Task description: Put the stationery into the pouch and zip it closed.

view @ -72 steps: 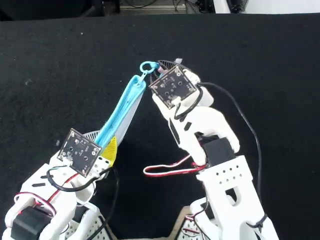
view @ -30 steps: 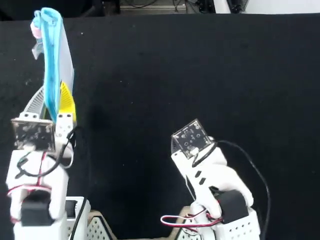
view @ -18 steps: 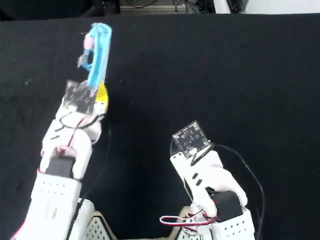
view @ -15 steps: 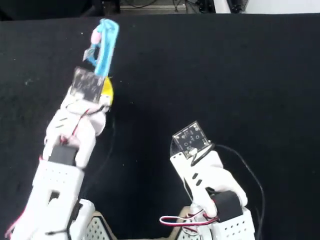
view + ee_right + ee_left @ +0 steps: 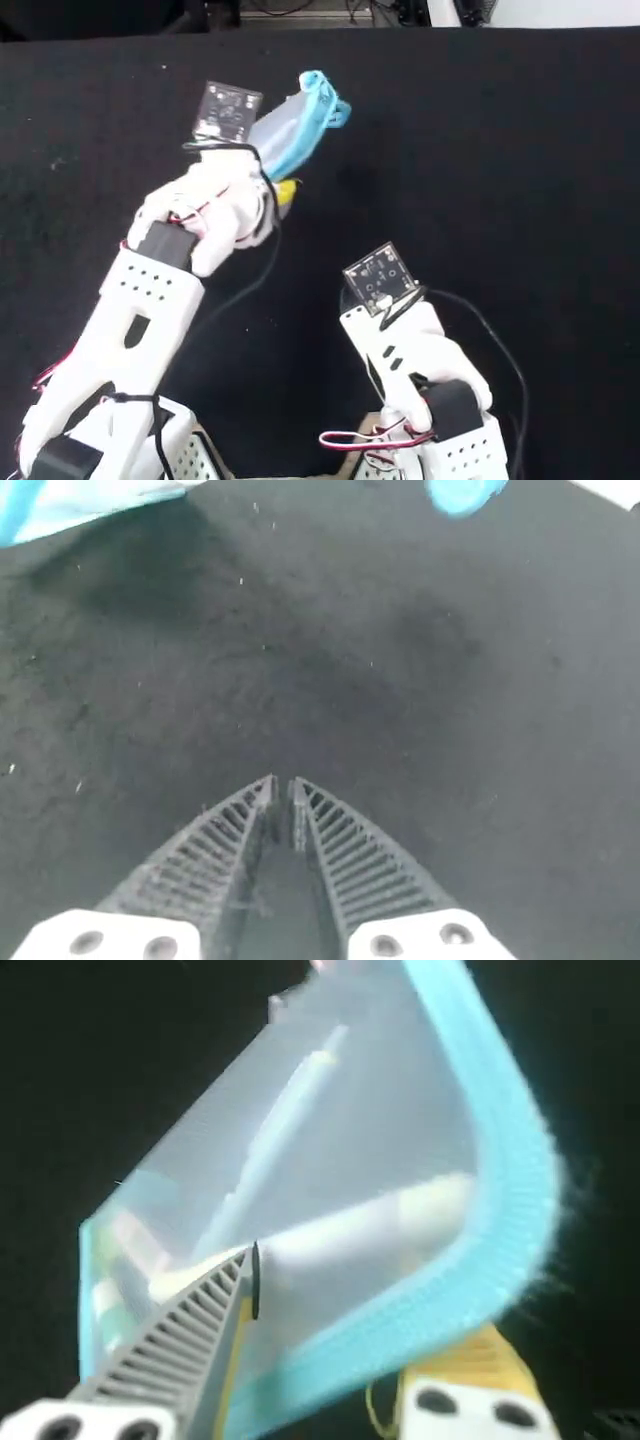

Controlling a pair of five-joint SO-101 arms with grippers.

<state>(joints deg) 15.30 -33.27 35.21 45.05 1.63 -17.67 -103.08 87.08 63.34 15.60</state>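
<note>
A translucent pouch point(image 5: 293, 128) with a light blue zipper edge hangs above the black table at the back, left of centre. My left gripper point(image 5: 276, 186) is part open at its lower end. In the left wrist view the pouch point(image 5: 330, 1170) holds pens and other stationery, and the zipper band curves between the grey and yellow fingers of the left gripper point(image 5: 365, 1310). My right gripper point(image 5: 282, 785) is shut on nothing, low over the bare table near the front centre. A corner of the pouch point(image 5: 60, 502) hangs well beyond it.
Black cloth point(image 5: 500, 150) covers the whole table, with open room to the right and at the back. The right arm's body point(image 5: 420, 370) stands at the front centre, apart from the left arm point(image 5: 150, 290).
The left arm has swung the pouch from the far left back corner rightward toward the middle. The right gripper, earlier at the zip pull, has drawn back to the front and stays still.
</note>
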